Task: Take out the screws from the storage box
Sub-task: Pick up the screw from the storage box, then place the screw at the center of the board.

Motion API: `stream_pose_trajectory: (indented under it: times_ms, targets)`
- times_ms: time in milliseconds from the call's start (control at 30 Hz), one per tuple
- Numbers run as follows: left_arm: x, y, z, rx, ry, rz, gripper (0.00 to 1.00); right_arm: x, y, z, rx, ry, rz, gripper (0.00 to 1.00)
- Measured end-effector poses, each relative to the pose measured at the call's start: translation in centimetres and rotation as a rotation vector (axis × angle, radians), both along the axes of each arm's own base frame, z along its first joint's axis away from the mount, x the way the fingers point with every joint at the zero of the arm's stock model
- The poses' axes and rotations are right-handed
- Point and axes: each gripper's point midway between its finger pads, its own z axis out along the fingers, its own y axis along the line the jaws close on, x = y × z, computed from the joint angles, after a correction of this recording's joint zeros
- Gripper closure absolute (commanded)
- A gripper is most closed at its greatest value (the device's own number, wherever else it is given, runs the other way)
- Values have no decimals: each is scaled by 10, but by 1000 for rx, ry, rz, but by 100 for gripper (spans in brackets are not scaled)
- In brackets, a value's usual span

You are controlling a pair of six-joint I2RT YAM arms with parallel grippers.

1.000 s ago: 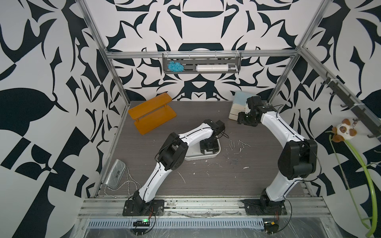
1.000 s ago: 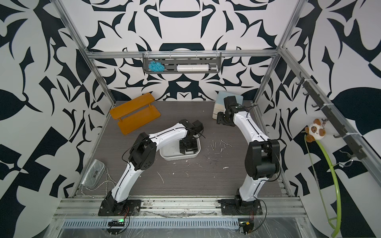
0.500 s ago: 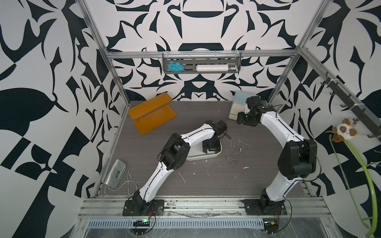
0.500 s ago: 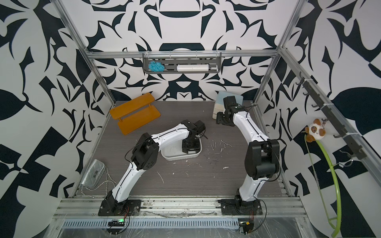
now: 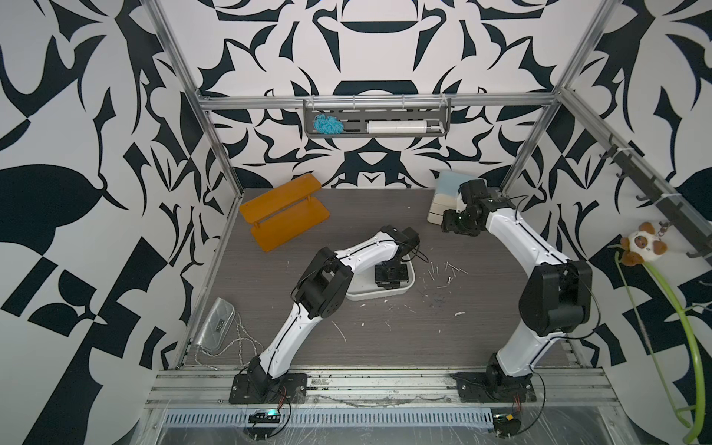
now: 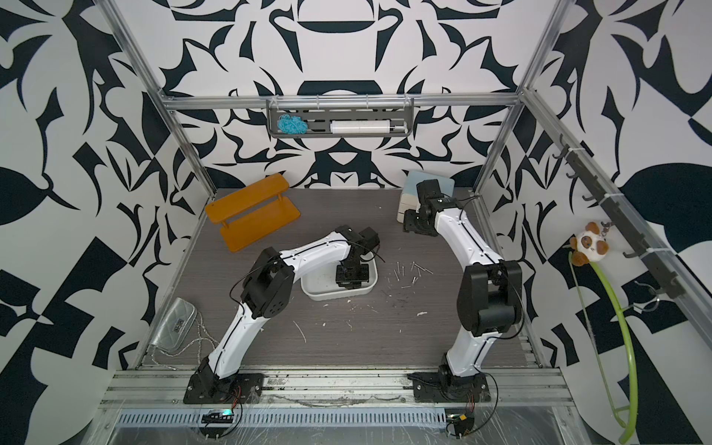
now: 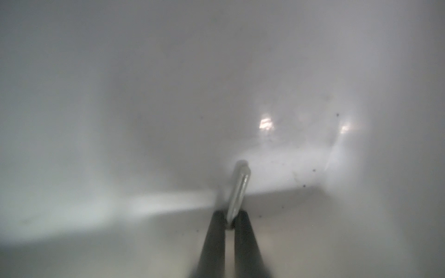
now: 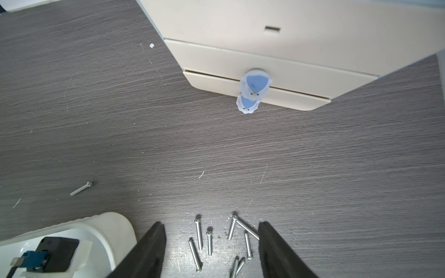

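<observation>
While one screw (image 7: 238,192) is pinched by one end between the tips of the left tool (image 7: 230,223), it is seen tilted against the white inside of the box (image 7: 120,108). In a top view that tool is lowered into the right end of the box, which is set mid-bench (image 5: 385,346). More screws (image 5: 443,271) are scattered on the bench just right of the box, outside it. The right tool (image 8: 211,225) is held spread and empty, raised near the cream cabinet (image 8: 289,60) at the far right corner.
</observation>
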Motion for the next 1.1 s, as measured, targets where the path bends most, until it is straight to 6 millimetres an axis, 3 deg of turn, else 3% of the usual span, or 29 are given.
stream_pose_trajectory:
  times_ms: [100, 200, 367, 467, 567, 700, 800, 967, 1100]
  targets:
    - [21, -6, 22, -53, -59, -2, 100, 0, 1, 0, -5, -3, 12, 34]
    - [58, -6, 70, -165, -176, 31, 100, 2, 3, 2, -8, -12, 25, 33]
    - [108, 25, 170, -338, -372, 118, 100, 9, 13, 7, 17, -50, 72, 35]
    - [115, 41, 196, -370, -418, 135, 100, 17, 26, 15, 71, -94, 118, 34]
    - [109, 46, 190, -377, -387, 130, 100, 24, 45, 20, 153, -128, 184, 40]
    - [96, 70, 155, -365, -274, 187, 100, 22, 73, 9, 216, -102, 289, 36]
    - [93, 121, 131, -340, -218, 321, 100, 4, 105, -6, 200, -58, 419, 35]
    - [89, 220, 119, -313, -226, 606, 100, -59, 165, -30, 181, 67, 632, 35]
    - [95, 256, 117, -309, -253, 709, 100, -96, 192, -39, 160, 145, 727, 36]
